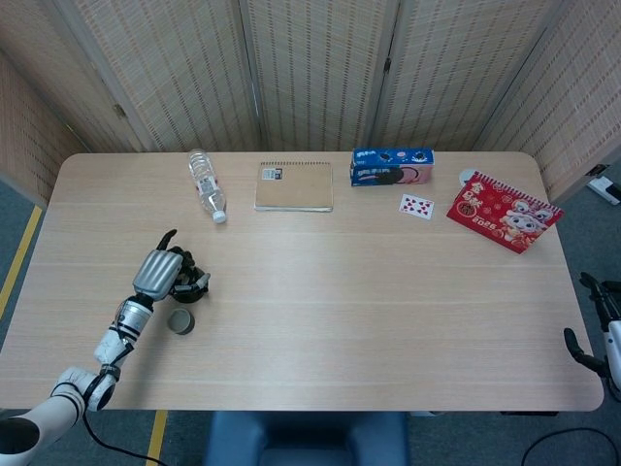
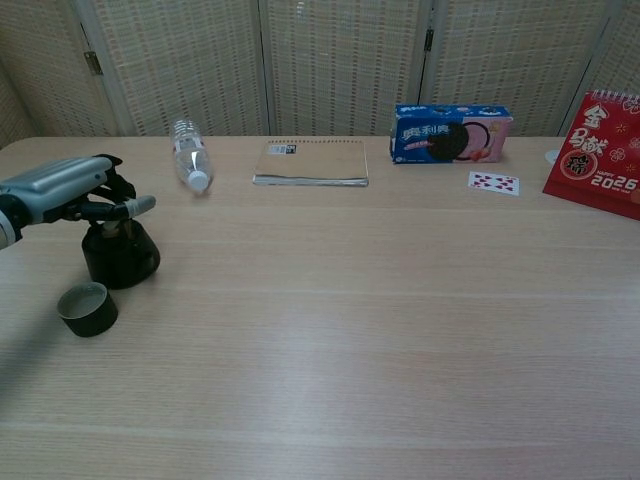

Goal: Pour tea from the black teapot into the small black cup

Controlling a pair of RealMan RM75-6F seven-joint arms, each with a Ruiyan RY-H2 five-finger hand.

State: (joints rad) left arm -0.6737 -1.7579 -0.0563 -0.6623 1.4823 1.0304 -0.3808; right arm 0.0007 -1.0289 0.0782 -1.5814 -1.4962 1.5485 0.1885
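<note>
The black teapot (image 2: 121,258) stands on the table's left side, mostly hidden under my hand in the head view (image 1: 191,285). My left hand (image 1: 159,273) lies over its top, fingers curled down around the handle; the chest view shows the left hand (image 2: 68,188) with its thumb pointing right. Just in front of the pot, clear of the hand, the small black cup (image 2: 87,308) stands upright, and it also shows in the head view (image 1: 180,321). My right hand (image 1: 594,318) hangs beyond the table's right edge, fingers apart and holding nothing.
At the back lie a water bottle (image 1: 206,184) on its side, a notebook (image 1: 294,186), a blue biscuit box (image 1: 391,166), a playing card (image 1: 416,206) and a red calendar (image 1: 502,211). Folding screens close off the back.
</note>
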